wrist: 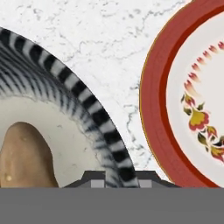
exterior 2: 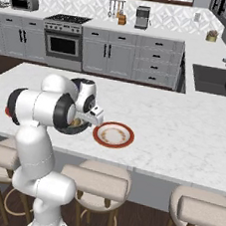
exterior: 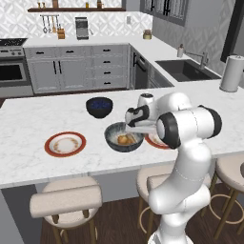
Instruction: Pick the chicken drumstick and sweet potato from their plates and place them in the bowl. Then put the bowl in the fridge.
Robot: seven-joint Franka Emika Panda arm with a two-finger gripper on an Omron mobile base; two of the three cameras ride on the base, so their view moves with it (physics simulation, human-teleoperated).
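Now the gripper (exterior: 125,125) straddles the ribbed bowl's (exterior: 112,141) right rim, fingers seemingly either side of the wall, for lifting; both emptied plates (exterior: 65,143) flank the filled bowl.

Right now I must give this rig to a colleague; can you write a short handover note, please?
Claw: at the right rim of the ribbed bowl, fingertips straddling the rim in the hand view; open or shut cannot be told.
Bowl on the island, between the two red-rimmed plates; both plates bare.
Food: two golden-brown pieces lie in the bowl; the hand view shows one.
Done: drumstick and sweet potato apparently transferred.
Left: grip the bowl, carry it to the fridge.
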